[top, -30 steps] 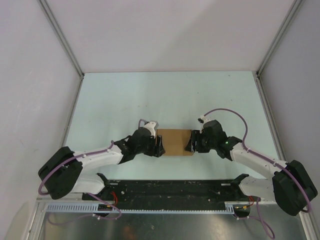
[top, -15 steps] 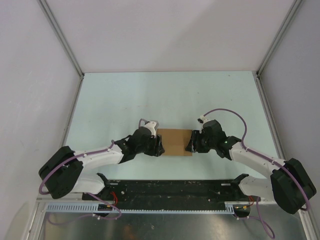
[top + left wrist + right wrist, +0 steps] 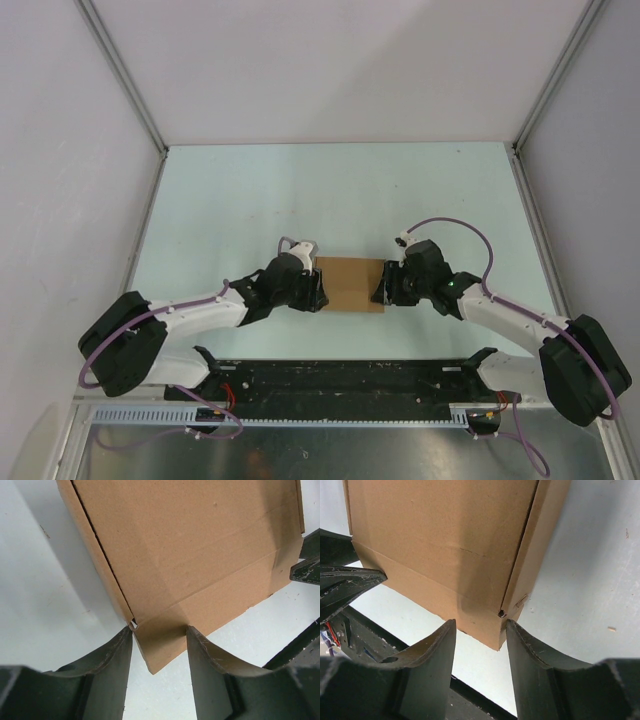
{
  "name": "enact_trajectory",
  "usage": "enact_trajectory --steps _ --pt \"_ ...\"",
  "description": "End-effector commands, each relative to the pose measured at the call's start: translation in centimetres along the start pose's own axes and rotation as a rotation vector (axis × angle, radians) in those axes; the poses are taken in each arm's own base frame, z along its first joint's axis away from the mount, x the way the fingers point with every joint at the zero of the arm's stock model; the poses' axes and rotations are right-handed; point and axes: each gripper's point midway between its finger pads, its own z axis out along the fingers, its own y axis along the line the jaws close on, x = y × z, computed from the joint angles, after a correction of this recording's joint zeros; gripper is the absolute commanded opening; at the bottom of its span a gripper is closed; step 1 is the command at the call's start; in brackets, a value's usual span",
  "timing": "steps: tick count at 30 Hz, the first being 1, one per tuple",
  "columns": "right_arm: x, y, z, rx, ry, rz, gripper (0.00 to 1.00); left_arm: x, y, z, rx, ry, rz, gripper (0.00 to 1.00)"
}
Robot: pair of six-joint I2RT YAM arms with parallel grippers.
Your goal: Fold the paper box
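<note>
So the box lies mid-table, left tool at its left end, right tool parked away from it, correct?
No: the right tool is at the right end of the paper box, its corner between the fingers, per the right wrist view. Rest holds.

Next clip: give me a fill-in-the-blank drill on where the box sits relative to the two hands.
1. In the top view the paper box lies ___ the left hand and the right hand.
2. Its cardboard is plain ___.
3. In each wrist view a ___ of the box pokes in between that hand's fingers.

Missing words: between; brown; corner.
</note>
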Motion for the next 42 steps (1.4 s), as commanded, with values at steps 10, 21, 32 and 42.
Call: enact_trajectory --steps 10,21,32,42 --pt "-1.4 1.6 0.2 -0.062 -0.039 0.017 0.48 -1.4 -1.8 0.0 0.067 -0.039 0.007 0.50" --pt "-1.5 2.1 0.2 -0.081 -0.041 0.025 0.47 -1.5 -1.9 -0.1 0.073 -0.042 0.007 0.50" --pt "-1.6 2.5 0.1 -0.101 -0.039 0.039 0.47 -1.6 -2.1 -0.1 0.085 -0.037 0.005 0.50" --pt "-1.6 2.5 0.4 -0.101 -0.036 0.050 0.45 -1.6 -2.2 -0.1 0.089 -0.036 0.009 0.50"
